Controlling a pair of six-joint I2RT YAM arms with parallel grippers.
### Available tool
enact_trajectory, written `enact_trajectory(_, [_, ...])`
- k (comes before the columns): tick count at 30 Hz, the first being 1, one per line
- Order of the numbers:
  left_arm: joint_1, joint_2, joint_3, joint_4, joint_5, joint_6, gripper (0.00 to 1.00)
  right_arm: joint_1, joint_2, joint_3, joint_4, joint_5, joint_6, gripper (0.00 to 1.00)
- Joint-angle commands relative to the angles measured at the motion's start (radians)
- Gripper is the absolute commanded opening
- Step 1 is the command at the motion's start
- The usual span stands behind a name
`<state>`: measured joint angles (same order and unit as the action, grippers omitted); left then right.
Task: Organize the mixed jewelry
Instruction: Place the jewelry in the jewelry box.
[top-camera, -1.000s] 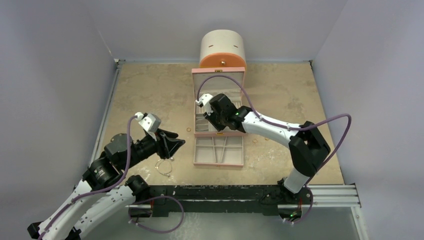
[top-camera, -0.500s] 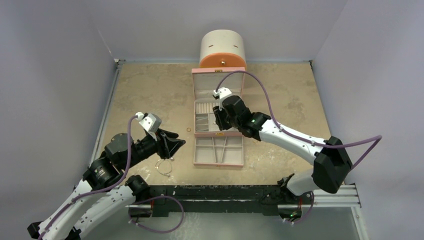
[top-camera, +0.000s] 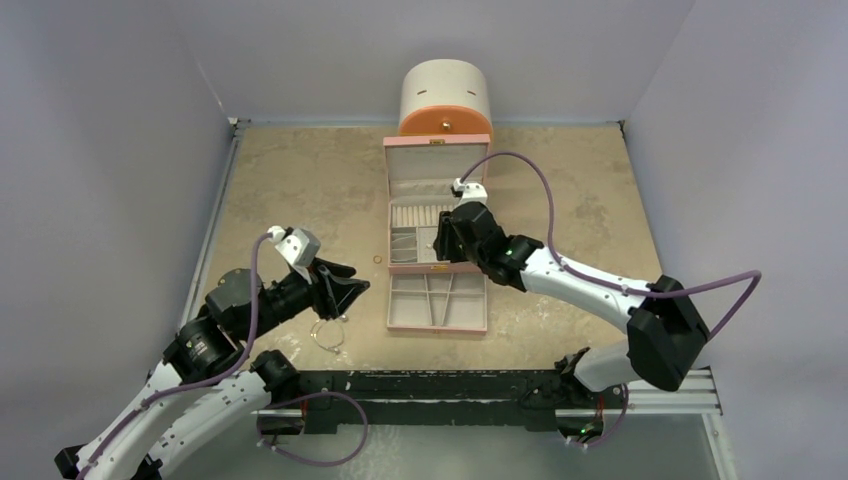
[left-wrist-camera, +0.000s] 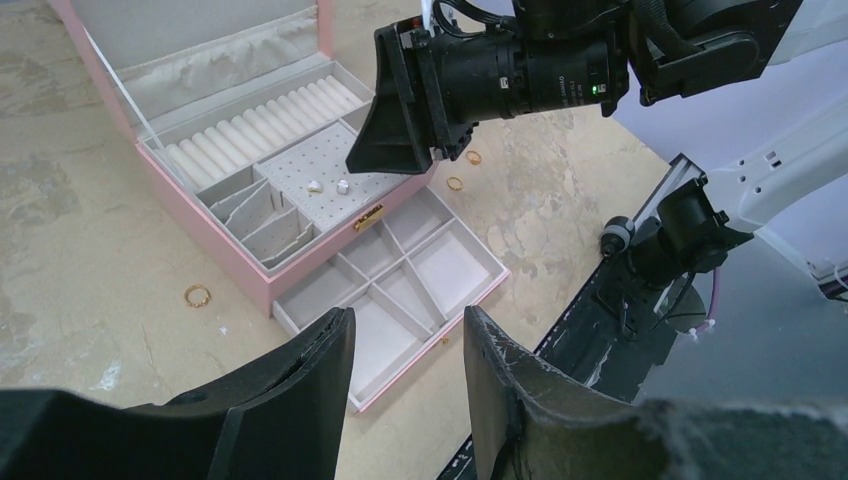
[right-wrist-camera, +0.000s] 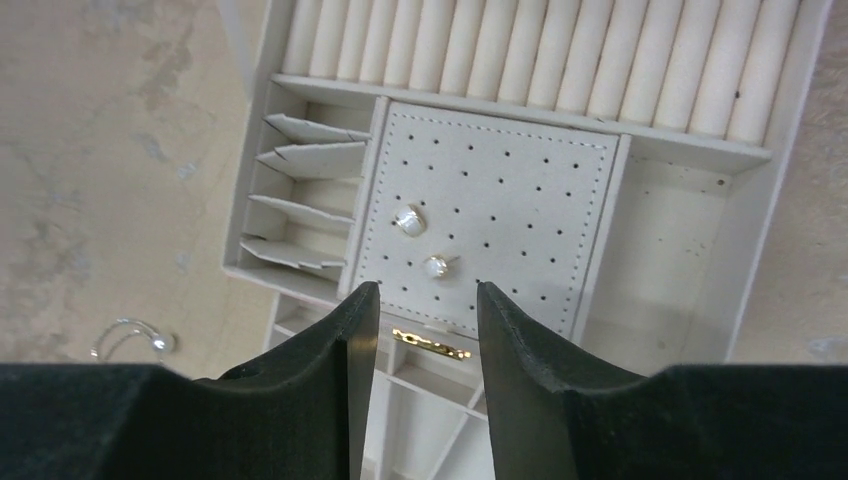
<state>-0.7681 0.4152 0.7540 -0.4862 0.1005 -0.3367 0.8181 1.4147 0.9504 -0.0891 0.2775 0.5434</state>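
Observation:
The mixed jewelry is scattered. Two pearly studs (right-wrist-camera: 408, 221) (right-wrist-camera: 436, 265) sit on the perforated pad of the open pink jewelry box (top-camera: 393, 190). A thin wire bangle (top-camera: 327, 333) lies on the table under my left gripper (top-camera: 352, 290), which is open and empty beside the pulled-out drawer (top-camera: 437, 322). A small gold ring (left-wrist-camera: 197, 295) lies left of the box, and two more rings (left-wrist-camera: 455, 183) lie to its right. My right gripper (right-wrist-camera: 428, 295) hovers open over the pad's front edge, holding nothing.
A round cream-and-orange drawer cabinet (top-camera: 445, 100) stands behind the box. The box lid (top-camera: 437, 160) stands upright at the back. Ring rolls (right-wrist-camera: 520, 60) and slotted side compartments (right-wrist-camera: 300, 200) fill the top tray. Walls enclose the table on three sides.
My right gripper has turned and risen a little over the box and its jaws have widened. The left arm has not moved.

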Motion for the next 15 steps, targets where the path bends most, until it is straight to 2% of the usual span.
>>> enact_trajectory(1, [0.0, -0.011, -0.006, 0.053, 0.017, 0.021, 0.44, 0.02, 0.02, 0.015, 0.06, 0.075, 0.173, 0.42])
enact_trajectory(7, [0.0, -0.03, -0.009, 0.055, 0.018, 0.022, 0.44, 0.076, 0.12, 0.093, -0.027, 0.189, 0.347, 0.41])
enact_trajectory(15, [0.001, -0.055, -0.011, 0.057, 0.024, 0.022, 0.44, 0.149, 0.208, 0.207, -0.303, 0.433, 0.626, 0.39])
